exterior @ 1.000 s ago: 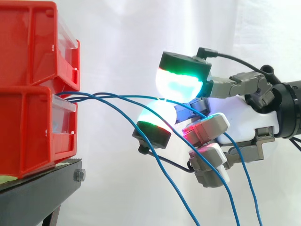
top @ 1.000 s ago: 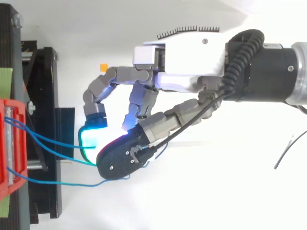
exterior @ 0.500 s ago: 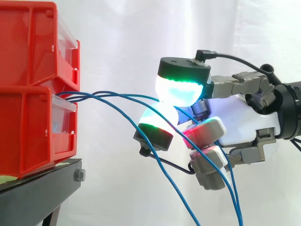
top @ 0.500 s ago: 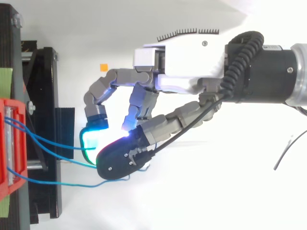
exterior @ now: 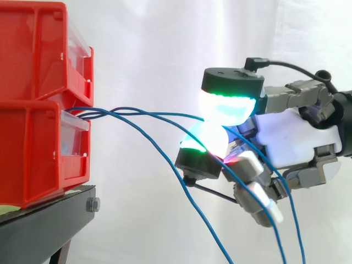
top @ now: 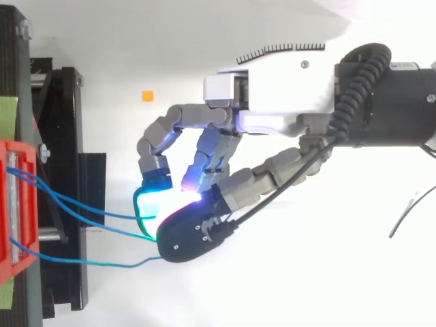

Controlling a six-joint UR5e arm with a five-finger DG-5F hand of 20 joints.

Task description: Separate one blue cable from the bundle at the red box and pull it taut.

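Note:
Two stacked red bins (exterior: 33,137) stand at the left on a black stand (exterior: 49,220). A bundle of thin blue cables (exterior: 82,113) comes out between the bins and fans out to the right. My hand (exterior: 297,140) is right of the bins, its green-glowing pads (exterior: 228,102) closed together. The top blue cable (exterior: 165,114) runs nearly level into the pinch between the upper and lower pad. The other cables sag below the hand. In the top view the hand (top: 286,95) has its pads at the cables' (top: 88,208) right ends, away from the red bin (top: 10,211).
The white curtain is the backdrop behind everything. The black stand (top: 61,170) juts out under the bins toward the hand. A small orange marker (top: 147,95) lies on the white floor above the fingers. Open room stretches right of the stand and below the hand.
The hand has drawn back to the right, away from the bins, with its pads still closed on the top cable. That cable now runs straighter and longer between bin and pads.

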